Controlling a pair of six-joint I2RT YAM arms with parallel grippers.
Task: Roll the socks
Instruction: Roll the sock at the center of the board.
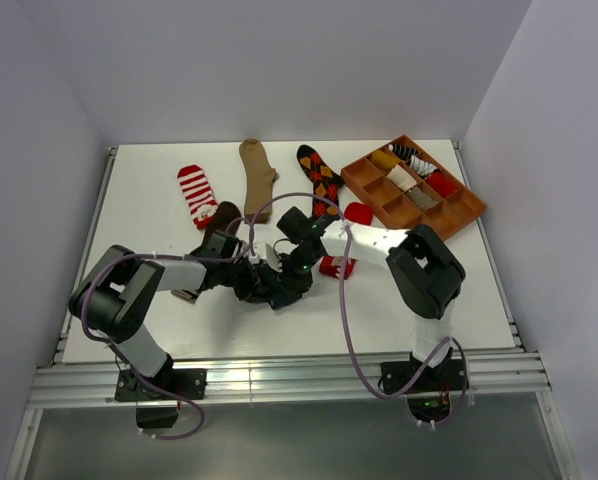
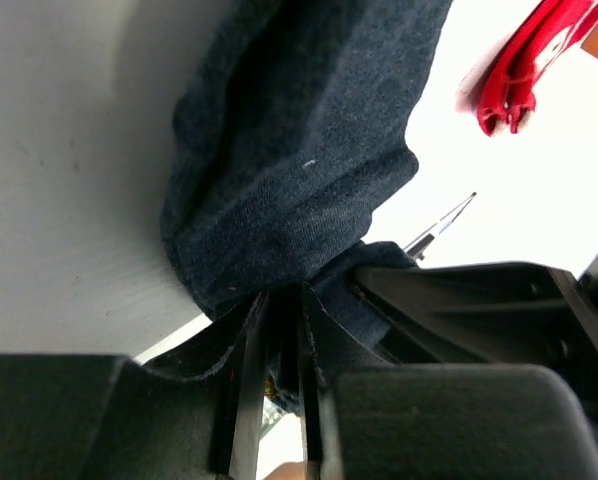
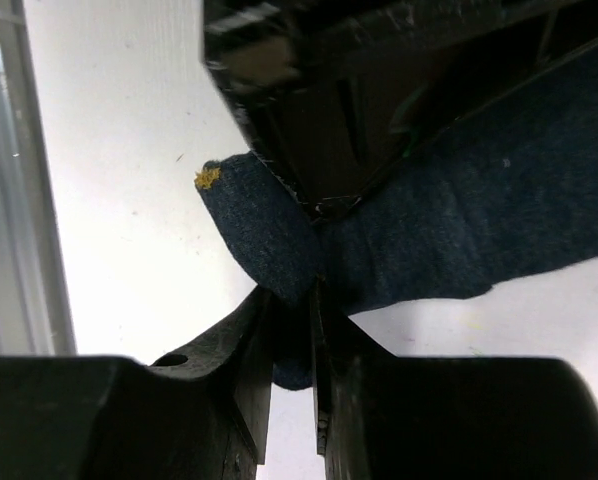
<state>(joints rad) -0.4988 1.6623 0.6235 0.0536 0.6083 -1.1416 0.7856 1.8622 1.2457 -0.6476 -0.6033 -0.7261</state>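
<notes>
Both grippers meet at the table's middle, each shut on the navy sock (image 2: 299,150), which is bunched between them and mostly hidden under the arms in the top view. My left gripper (image 1: 269,285) pinches one end (image 2: 279,300). My right gripper (image 1: 294,262) pinches the same end (image 3: 294,300); the sock (image 3: 459,240) has a yellow fleck at its edge. On the table lie a red-white striped sock (image 1: 196,190), a tan sock (image 1: 257,172), a black argyle sock (image 1: 320,175), a dark brown sock (image 1: 222,215) and a red sock (image 1: 336,266), which also shows in the left wrist view (image 2: 529,60).
A brown wooden compartment tray (image 1: 469,210) at the back right holds several rolled socks. A second red piece (image 1: 358,213) lies beside the tray. Walls close the table's left, back and right. A purple cable loops over both arms.
</notes>
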